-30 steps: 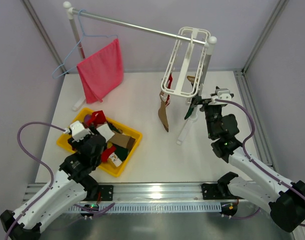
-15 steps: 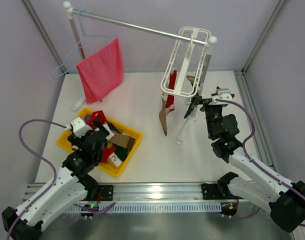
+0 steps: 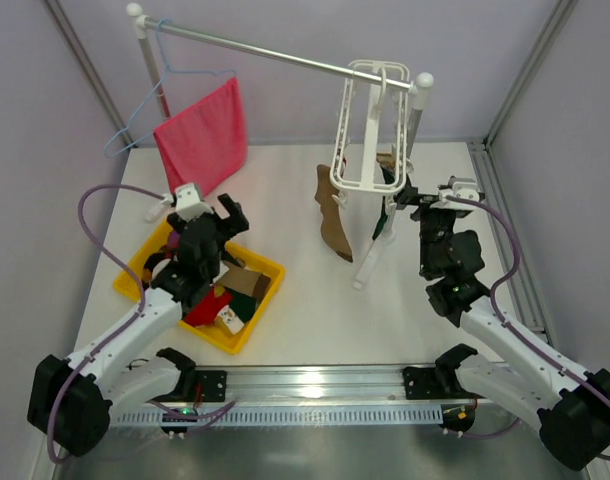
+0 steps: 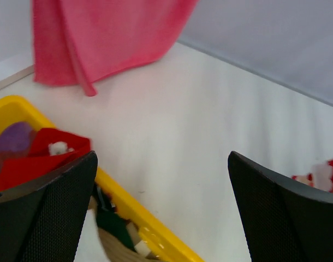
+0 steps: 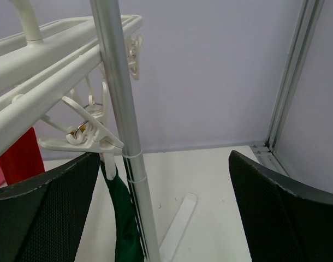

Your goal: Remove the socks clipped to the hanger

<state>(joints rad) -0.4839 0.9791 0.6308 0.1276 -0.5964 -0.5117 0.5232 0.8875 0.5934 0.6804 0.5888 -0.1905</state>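
1. The white plastic rectangular drying frame (image 3: pixel 370 140) hangs by its hook from a smooth metal rail (image 3: pixel 275 55), toward one o'clock over the white surface (image 3: pixel 295 200).
2. A limp tan-brown sock (image 3: pixel 333 225) and a dark green sock (image 5: pixel 124 218) dangle from its clips. A red sock (image 5: pixel 19 158) hangs at the green one's nine o'clock.
3. The right gripper (image 3: pixel 413 196) has its fingers spread wide and empty, near the green sock.
4. The left gripper (image 3: pixel 228 222) also has its fingers spread and holds nothing. It hovers above a yellow plastic tray (image 3: pixel 260 300) of heaped socks (image 3: pixel 247 282) at eight o'clock.

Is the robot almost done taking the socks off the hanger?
Partly. Done: several socks lie in the yellow bin. In hand: nothing; the left end effector and right end effector are both open and empty. To do: at least a brown sock and a green sock hang clipped to the hanger.
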